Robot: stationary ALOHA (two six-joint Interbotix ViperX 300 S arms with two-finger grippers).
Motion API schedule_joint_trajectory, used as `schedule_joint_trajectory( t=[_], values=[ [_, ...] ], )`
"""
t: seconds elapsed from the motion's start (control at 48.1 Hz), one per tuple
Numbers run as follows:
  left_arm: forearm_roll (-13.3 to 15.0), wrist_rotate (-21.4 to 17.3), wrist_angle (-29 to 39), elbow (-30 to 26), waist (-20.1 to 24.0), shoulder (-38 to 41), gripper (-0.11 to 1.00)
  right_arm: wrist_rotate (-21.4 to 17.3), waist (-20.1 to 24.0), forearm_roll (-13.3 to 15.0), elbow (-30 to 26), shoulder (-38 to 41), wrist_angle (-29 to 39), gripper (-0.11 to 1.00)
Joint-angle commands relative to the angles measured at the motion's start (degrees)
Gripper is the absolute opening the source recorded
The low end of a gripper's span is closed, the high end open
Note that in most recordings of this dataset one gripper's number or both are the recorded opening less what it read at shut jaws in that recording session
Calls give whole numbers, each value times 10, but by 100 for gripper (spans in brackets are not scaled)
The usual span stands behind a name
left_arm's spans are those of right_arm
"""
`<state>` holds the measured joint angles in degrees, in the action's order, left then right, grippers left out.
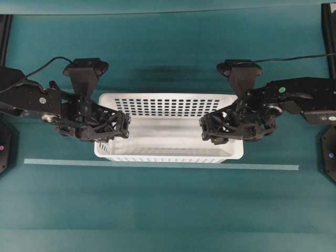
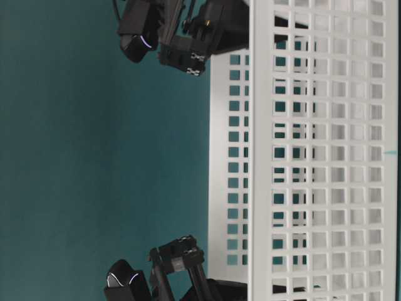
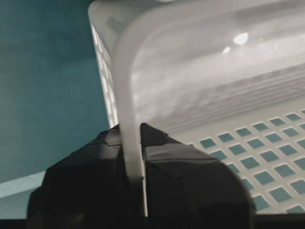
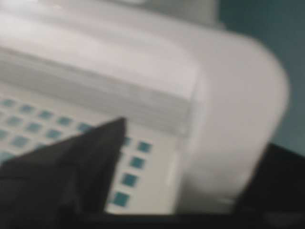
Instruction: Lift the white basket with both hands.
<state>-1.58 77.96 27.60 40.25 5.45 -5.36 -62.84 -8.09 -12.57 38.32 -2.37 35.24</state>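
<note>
The white basket (image 1: 168,136) lies crosswise in the middle of the teal table and fills the right of the table-level view (image 2: 313,157). My left gripper (image 1: 113,135) is at its left end. In the left wrist view this gripper (image 3: 135,143) is shut on the thin rim (image 3: 125,86), one finger (image 3: 100,157) outside and one inside. My right gripper (image 1: 219,134) is at the right end. In the blurred right wrist view it (image 4: 195,143) straddles the rim (image 4: 228,119). Its inner finger (image 4: 71,167) stands apart from the wall, so it is open.
A pale tape strip (image 1: 157,165) runs across the table just in front of the basket. Black brackets stand at the table's left edge (image 1: 4,147) and right edge (image 1: 329,152). Cables trail from both arms at the back.
</note>
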Motion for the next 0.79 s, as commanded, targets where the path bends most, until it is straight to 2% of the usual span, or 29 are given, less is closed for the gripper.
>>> schedule_joint_trajectory(
  t=[0.0, 0.125, 0.229, 0.312, 0.458, 0.541, 0.582, 0.77],
  values=[
    [-4, -6, -44, -5, -1, 7, -1, 4, 6, -2, -6, 13, -14, 76],
    [-4, -6, -46, -4, -1, 4, 0, 5, 6, -2, -6, 13, -15, 88],
    [-4, -7, -46, -2, -1, 4, 11, 12, 6, -2, -7, 14, -16, 89],
    [-4, -6, -42, 0, -2, 4, 30, 18, 5, -2, -9, 15, -18, 89],
    [-4, -6, -22, -2, -4, 3, 73, 23, 4, -2, -11, 16, -27, 89],
    [-4, -6, -9, -2, -5, 0, 92, 23, 5, -2, -12, 15, -36, 89],
    [-4, -6, -3, -1, -5, -2, 95, 22, 5, -2, -12, 14, -37, 89],
    [-4, -6, 12, 13, 0, -30, 94, 22, 4, -2, -7, -4, -15, 89]
  ],
)
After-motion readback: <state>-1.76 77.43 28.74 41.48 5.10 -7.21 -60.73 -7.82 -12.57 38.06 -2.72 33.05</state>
